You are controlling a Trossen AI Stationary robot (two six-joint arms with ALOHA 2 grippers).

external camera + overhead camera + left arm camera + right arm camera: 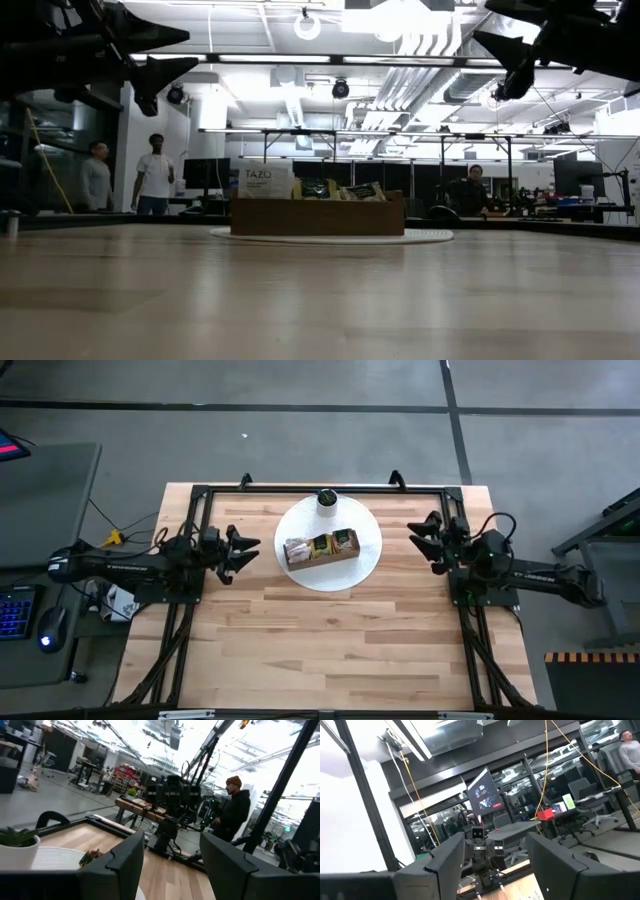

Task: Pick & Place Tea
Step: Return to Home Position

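1. Dark left gripper (247,552) hangs at 9 o'clock from the tray (321,560), fingers spread, nothing in them.
2. Middle: tea (320,546) sits in the tray, on the white plate (370,555).
3. At 3 o'clock, right gripper (418,540), fingers apart too, empty.

On the pale plank desk (330,650): a round white plate (330,581) toward 12 o'clock, black frame rails (270,487) along the 9, 12 and 3 o'clock edges.

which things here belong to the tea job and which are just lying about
Job: tea sachets, standing in the wooden tray; left gripper and right gripper, both open, raised at either side.
Lying about: small white pot with green top; round white mat under the tray.
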